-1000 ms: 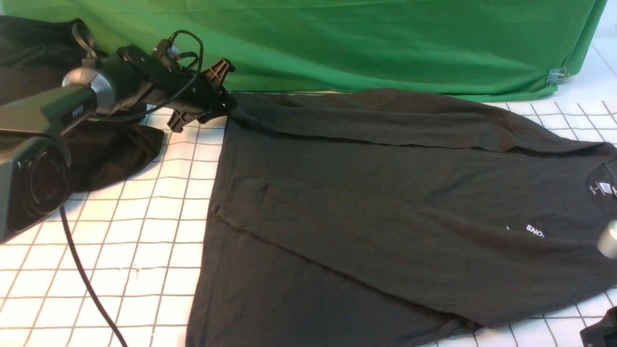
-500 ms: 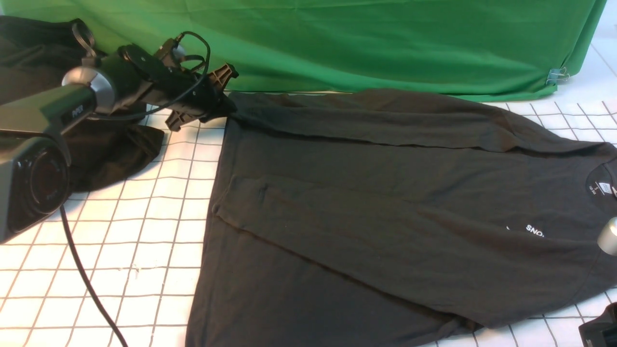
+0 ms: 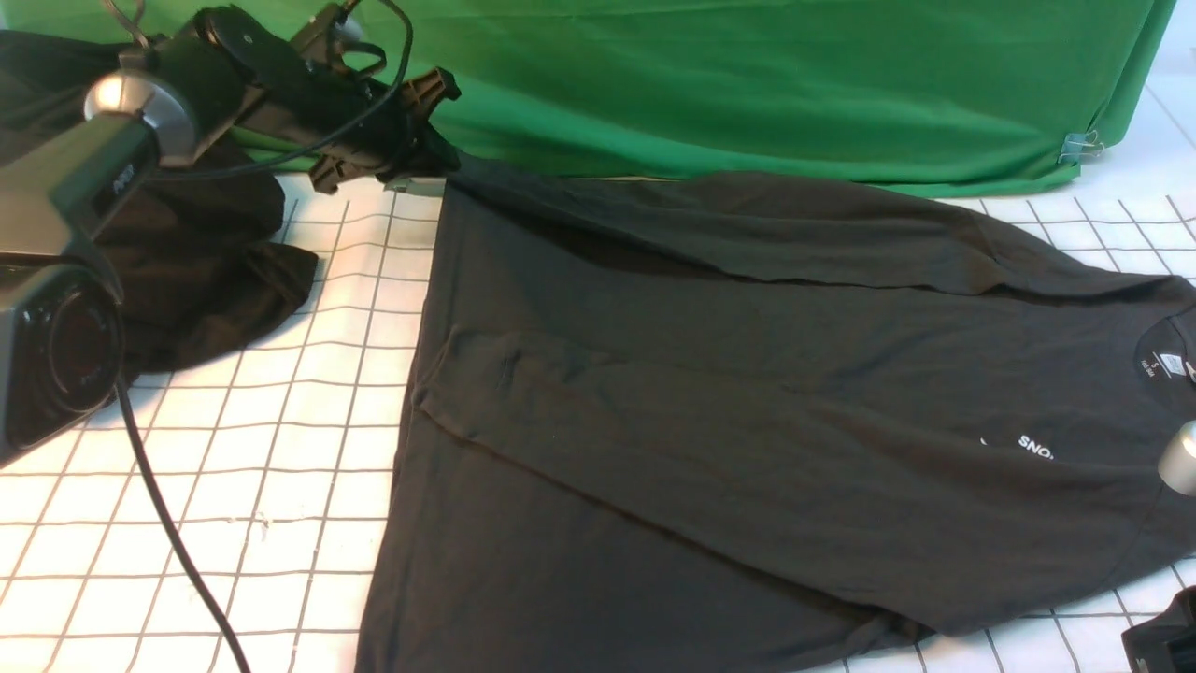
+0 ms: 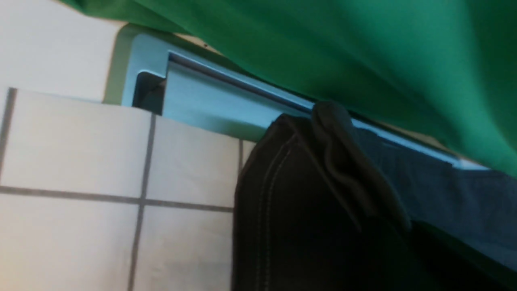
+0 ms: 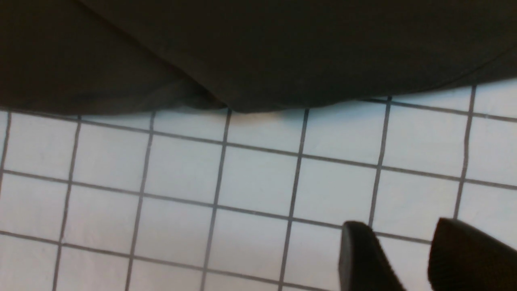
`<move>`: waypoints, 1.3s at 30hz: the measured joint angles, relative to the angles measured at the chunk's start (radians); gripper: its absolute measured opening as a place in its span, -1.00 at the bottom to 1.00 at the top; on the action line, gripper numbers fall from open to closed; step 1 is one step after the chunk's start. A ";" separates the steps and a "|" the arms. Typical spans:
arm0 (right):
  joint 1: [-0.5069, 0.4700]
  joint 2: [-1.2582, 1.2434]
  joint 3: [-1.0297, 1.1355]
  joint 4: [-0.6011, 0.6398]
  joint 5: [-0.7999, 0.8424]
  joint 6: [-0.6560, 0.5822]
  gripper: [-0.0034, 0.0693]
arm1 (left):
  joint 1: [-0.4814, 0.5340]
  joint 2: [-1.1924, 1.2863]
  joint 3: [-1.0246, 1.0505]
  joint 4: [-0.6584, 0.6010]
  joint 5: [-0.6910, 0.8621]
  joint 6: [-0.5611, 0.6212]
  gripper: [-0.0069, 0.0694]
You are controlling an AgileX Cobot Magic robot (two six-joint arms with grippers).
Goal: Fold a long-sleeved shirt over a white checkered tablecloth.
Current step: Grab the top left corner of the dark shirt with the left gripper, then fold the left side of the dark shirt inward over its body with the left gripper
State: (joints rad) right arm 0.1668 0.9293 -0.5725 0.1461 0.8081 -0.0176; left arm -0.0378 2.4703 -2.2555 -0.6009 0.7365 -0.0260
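Pinched between the left fingers (image 3: 448, 166) is the far left corner of the shirt (image 3: 710, 421), raised off the checkered tablecloth (image 3: 252, 449) beside the green cloth (image 3: 747, 84). The left arm (image 3: 84, 187) is stretched forward and angled inward, with "PIPER" lettered faintly along its link. The rest of the shirt is laid across the tablecloth, its lower part folded over. The right fingers (image 5: 398, 254) are held apart above bare tablecloth, near the shirt's edge. "SNO" can be read on the chest; the neck print is too small to be read in full.
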 joint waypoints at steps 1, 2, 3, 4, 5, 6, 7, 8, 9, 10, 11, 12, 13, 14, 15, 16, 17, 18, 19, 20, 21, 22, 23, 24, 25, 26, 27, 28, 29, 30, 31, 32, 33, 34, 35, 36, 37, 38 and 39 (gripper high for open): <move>0.000 0.000 0.000 0.000 -0.001 0.000 -0.24 | 0.000 0.000 0.000 0.013 0.006 0.001 -0.75; 0.000 0.000 0.000 0.000 -0.001 0.000 -0.24 | 0.000 0.000 0.000 0.015 0.008 0.001 -0.75; 0.000 0.000 0.000 0.000 -0.003 0.000 -0.24 | 0.000 0.000 -0.001 0.031 0.012 0.001 -0.75; 0.000 0.000 0.000 0.000 -0.006 0.000 -0.24 | 0.000 0.001 -0.001 0.045 0.016 0.001 -0.74; 0.000 0.000 0.000 0.000 -0.006 0.000 -0.24 | 0.000 0.002 -0.001 0.050 0.018 0.001 -0.74; 0.000 0.000 0.000 0.000 -0.006 0.000 -0.24 | 0.000 0.003 -0.001 0.052 0.019 0.001 -0.74; 0.000 0.000 0.000 0.000 -0.006 0.000 -0.24 | 0.000 0.008 -0.001 0.057 0.018 0.001 -0.71; 0.000 0.000 0.000 0.000 -0.006 0.000 -0.24 | 0.000 0.012 -0.002 0.058 0.018 0.001 -0.68; 0.000 0.000 0.000 0.000 -0.006 0.000 -0.24 | 0.000 0.018 -0.002 0.060 0.018 0.001 -0.66; 0.000 0.000 0.000 0.000 -0.006 0.000 -0.24 | 0.000 0.024 -0.002 0.062 0.018 0.001 -0.63; 0.000 0.000 0.000 0.000 -0.006 0.000 -0.24 | 0.000 0.031 -0.002 0.066 0.017 0.001 -0.59; 0.000 0.000 0.000 0.000 -0.006 0.000 -0.24 | 0.000 0.039 -0.002 0.068 0.015 0.001 -0.54; 0.000 0.000 0.000 0.000 -0.006 0.000 -0.24 | 0.000 0.049 -0.002 0.071 0.014 0.003 -0.46; 0.000 0.000 0.000 0.000 -0.005 0.000 -0.24 | 0.000 0.050 -0.002 0.071 0.014 0.004 -0.46; 0.000 0.000 0.000 0.000 -0.001 0.000 -0.24 | 0.000 0.061 -0.002 0.073 0.014 0.004 -0.35; 0.000 0.000 0.000 0.000 0.000 0.000 -0.24 | 0.000 0.062 -0.002 0.073 0.014 0.005 -0.34; 0.000 0.000 0.000 0.000 0.006 0.000 -0.24 | 0.000 0.066 -0.002 0.075 0.015 0.008 -0.27; 0.000 0.000 0.000 0.000 0.011 0.000 -0.24 | 0.000 0.068 -0.002 0.074 0.013 0.008 -0.21; 0.000 0.000 0.000 0.000 0.013 0.000 -0.24 | 0.000 0.068 -0.002 0.074 0.013 0.008 -0.20; 0.000 0.000 0.000 0.000 0.014 0.000 -0.24 | 0.000 0.068 -0.002 0.073 0.008 0.008 -0.17; 0.000 0.000 0.000 0.000 0.015 0.000 -0.24 | 0.000 0.068 -0.002 0.073 0.003 0.009 -0.15; 0.000 0.000 0.000 0.000 0.016 0.000 -0.24 | 0.000 0.068 -0.002 0.073 -0.004 0.009 -0.14; 0.000 0.000 0.000 0.000 0.016 0.000 -0.24 | 0.000 0.068 -0.002 0.073 -0.006 0.009 -0.15; 0.000 0.000 0.000 0.000 0.016 0.000 -0.24 | 0.000 0.068 -0.002 0.073 -0.006 0.009 -0.15; 0.000 0.000 0.000 0.000 0.016 0.000 -0.24 | 0.000 0.068 -0.002 0.073 -0.008 0.010 -0.17; 0.000 0.000 0.000 0.000 0.016 0.000 -0.24 | 0.000 0.068 -0.002 0.073 -0.008 0.011 -0.25; 0.000 0.000 0.000 0.000 0.016 0.000 -0.24 | 0.000 0.068 -0.002 0.073 -0.008 0.011 -0.32; 0.000 0.000 0.000 0.000 0.016 0.000 -0.24 | 0.000 0.068 -0.002 0.073 -0.008 0.011 -0.39; 0.000 0.000 0.000 0.000 0.016 0.000 -0.24 | 0.000 0.068 -0.002 0.073 -0.008 0.011 -0.51; 0.000 0.000 0.000 0.000 0.016 0.000 -0.24 | 0.000 0.068 -0.002 0.073 -0.008 0.011 -0.53; 0.000 0.000 0.000 0.000 0.016 0.000 -0.24 | 0.000 0.068 -0.002 0.073 -0.008 0.011 -0.63; 0.000 0.000 0.000 0.000 0.016 0.000 -0.24 | 0.000 0.068 -0.002 0.073 -0.008 0.011 -0.71; 0.000 0.000 0.000 0.000 0.016 0.000 -0.24 | 0.000 0.068 -0.002 0.073 -0.008 0.011 -0.74; 0.000 0.000 0.000 0.000 0.016 0.000 -0.24 | 0.000 0.067 -0.002 0.073 -0.008 0.011 -0.76; 0.000 0.000 0.000 0.000 0.016 0.000 -0.24 | 0.002 0.066 -0.002 0.073 -0.007 0.013 -0.78; 0.000 0.000 0.000 0.000 0.016 0.000 -0.24 | 0.003 0.063 -0.002 0.072 -0.007 0.014 -0.78; 0.000 0.000 0.000 0.000 0.016 0.000 -0.24 | 0.009 0.056 -0.002 0.070 -0.006 0.017 -0.78; 0.000 0.000 0.000 0.000 0.016 0.000 -0.24 | 0.014 0.047 -0.002 0.065 -0.007 0.019 -0.78; 0.000 0.000 0.000 0.000 0.016 0.000 -0.24 | 0.021 0.036 -0.002 0.060 -0.007 0.020 -0.78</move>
State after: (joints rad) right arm 0.1668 0.9293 -0.5725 0.1461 0.8244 -0.0176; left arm -0.0172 2.5064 -2.2570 -0.5410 0.7294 -0.0057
